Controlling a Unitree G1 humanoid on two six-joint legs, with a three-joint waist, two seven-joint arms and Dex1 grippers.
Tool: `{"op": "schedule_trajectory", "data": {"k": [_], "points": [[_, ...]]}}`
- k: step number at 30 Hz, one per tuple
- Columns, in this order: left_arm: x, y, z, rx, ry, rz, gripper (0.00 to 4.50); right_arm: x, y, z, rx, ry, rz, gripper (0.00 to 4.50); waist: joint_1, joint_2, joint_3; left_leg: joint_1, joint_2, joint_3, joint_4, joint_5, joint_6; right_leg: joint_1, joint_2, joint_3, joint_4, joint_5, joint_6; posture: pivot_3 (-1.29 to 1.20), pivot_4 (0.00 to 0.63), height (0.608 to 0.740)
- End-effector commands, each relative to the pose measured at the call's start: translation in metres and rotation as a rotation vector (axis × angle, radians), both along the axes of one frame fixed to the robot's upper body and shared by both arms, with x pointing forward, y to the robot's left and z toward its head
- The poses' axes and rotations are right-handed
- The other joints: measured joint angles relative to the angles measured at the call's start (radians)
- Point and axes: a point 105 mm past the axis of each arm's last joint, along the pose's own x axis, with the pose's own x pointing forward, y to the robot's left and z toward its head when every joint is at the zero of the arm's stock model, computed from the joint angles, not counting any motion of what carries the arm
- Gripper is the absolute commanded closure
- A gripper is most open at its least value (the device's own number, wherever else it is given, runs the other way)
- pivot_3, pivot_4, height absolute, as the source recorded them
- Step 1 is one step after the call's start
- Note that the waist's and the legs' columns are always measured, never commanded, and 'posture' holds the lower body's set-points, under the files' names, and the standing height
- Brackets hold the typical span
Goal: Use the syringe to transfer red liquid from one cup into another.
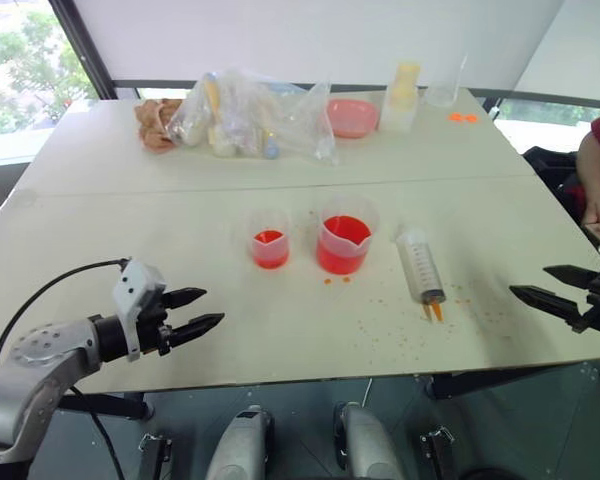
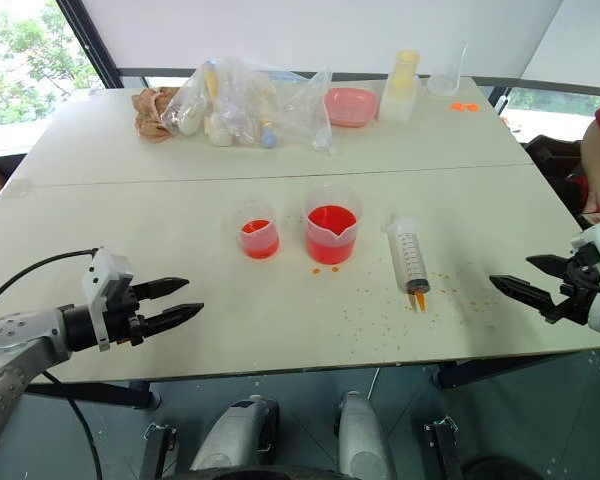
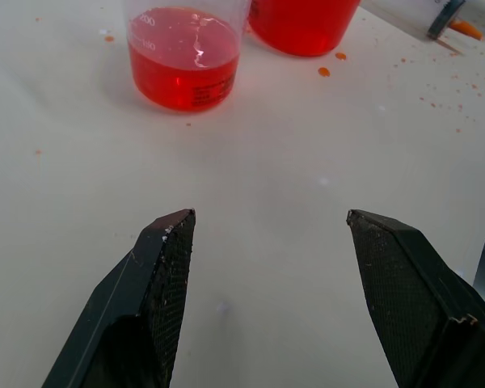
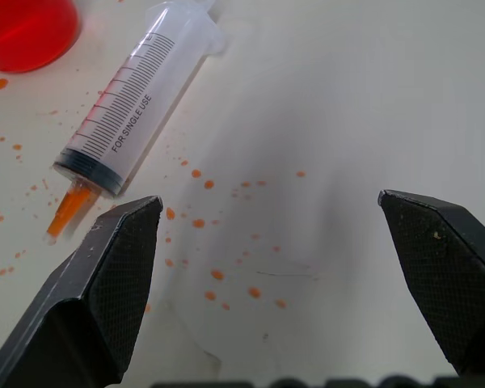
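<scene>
White bench [image 1: 180, 300], two slabs joined along a seam, carries everything. At its far edge: a heap of clear plastic bags [image 1: 245, 115] with bottles inside, and a pink bowl [image 1: 352, 117] just beside the heap.

Left hand [image 1: 205, 312] hovers over the near left part of the bench, fingers parted, grasping nothing. Right hand [image 1: 540, 285] hangs at the near right edge, fingers spread wide, also empty.

Mid-bench, the spouted beaker [image 1: 343, 243] stands upright, holding red liquid [image 1: 342, 240] to roughly half its height. Just to its left, close but not touching, the smaller cup [image 1: 270, 245], upright, with a shallower fill of the same red.

Syringe [image 1: 420, 265] lies flat to the right of the beaker, orange end toward the near edge, barrel looks empty. It rests between the beaker and the right hand, apart from both.

Red droplets [image 4: 218, 275] are scattered on the bench around the syringe tip.
</scene>
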Motion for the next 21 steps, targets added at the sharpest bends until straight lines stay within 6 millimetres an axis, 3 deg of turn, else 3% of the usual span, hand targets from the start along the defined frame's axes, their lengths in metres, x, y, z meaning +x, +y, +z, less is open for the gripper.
{"op": "schedule_trajectory", "data": {"k": [1, 12, 16, 19, 21], "points": [[0.000, -0.002, 0.005, -0.015, -0.014, 0.003, 1.38, 0.004, 0.006, 0.008, -0.010, -0.042, 0.016, 0.02, 0.000, 0.000, 0.000, 0.000, 0.000, 0.000, 0.000, 0.000, 0.000, 0.000, 0.000, 0.000, 0.000, 0.000, 0.000, 0.00, 0.150, 0.740], [0.000, -0.002, 0.005, 0.005, -0.019, 0.002, 1.38, 0.019, 0.015, 0.014, 0.002, -0.022, 0.011, 0.02, -0.001, 0.000, 0.000, 0.000, 0.001, 0.001, 0.000, 0.000, 0.000, 0.000, 0.000, 0.001, 0.000, 0.000, 0.000, 0.00, 0.150, 0.740], [-0.001, -0.001, 0.007, 0.044, -0.001, -0.029, 1.38, 0.031, 0.013, 0.016, 0.004, 0.063, -0.076, 0.02, -0.001, 0.000, 0.000, 0.000, 0.001, 0.002, 0.000, 0.000, 0.000, -0.001, 0.001, 0.001, 0.000, 0.001, -0.001, 0.00, 0.150, 0.740], [-0.008, -0.003, 0.025, 0.081, 0.018, -0.128, 1.38, 0.043, 0.021, 0.036, 0.031, 0.072, -0.080, 0.02, -0.003, 0.000, 0.000, 0.000, 0.001, 0.002, 0.000, 0.000, 0.000, -0.002, 0.001, 0.001, 0.000, 0.001, -0.001, 0.00, 0.150, 0.740], [-0.003, -0.003, 0.043, 0.098, -0.009, -0.158, 1.38, 0.048, 0.038, 0.048, 0.036, 0.105, -0.022, 0.02, -0.002, 0.001, 0.001, -0.001, 0.001, 0.002, 0.000, 0.000, 0.000, -0.004, 0.001, 0.002, 0.001, 0.001, -0.002, 0.00, 0.150, 0.740]]}}
